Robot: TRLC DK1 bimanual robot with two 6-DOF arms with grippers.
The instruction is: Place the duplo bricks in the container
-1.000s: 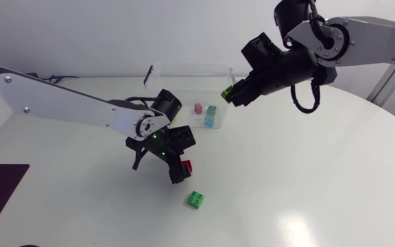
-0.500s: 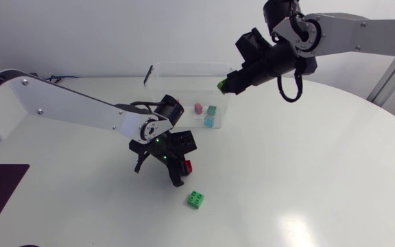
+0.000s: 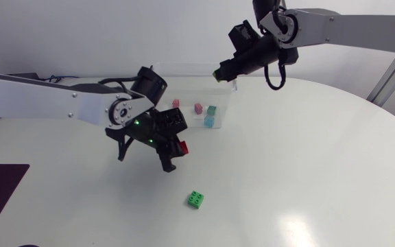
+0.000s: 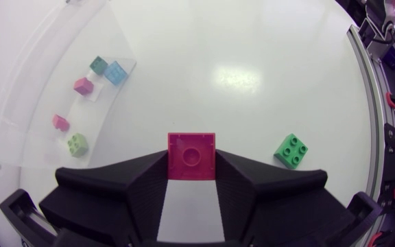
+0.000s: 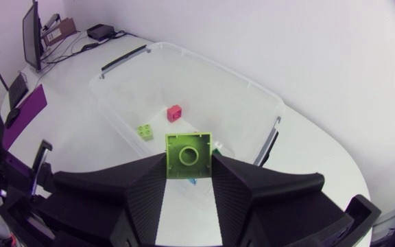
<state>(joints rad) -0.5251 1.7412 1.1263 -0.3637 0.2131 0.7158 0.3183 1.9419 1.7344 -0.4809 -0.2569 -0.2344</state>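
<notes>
The left arm stretches in from the left, its left gripper [image 4: 191,180] tilted down over the table just near the clear container [image 5: 218,71], clenched on a red duplo brick [image 4: 191,156]. The right arm enters from the far right; the right gripper [image 5: 188,180] hangs over the container's right end, grasping a lime duplo brick [image 5: 188,156] between both fingers. Five small bricks lie inside the container: dark green [image 4: 99,64], light blue [image 4: 115,71], magenta [image 4: 82,85], pink [image 4: 60,122] and lime [image 4: 78,143]. One green four-stud brick [image 3: 196,199] sits on the table, near and right of the left gripper.
</notes>
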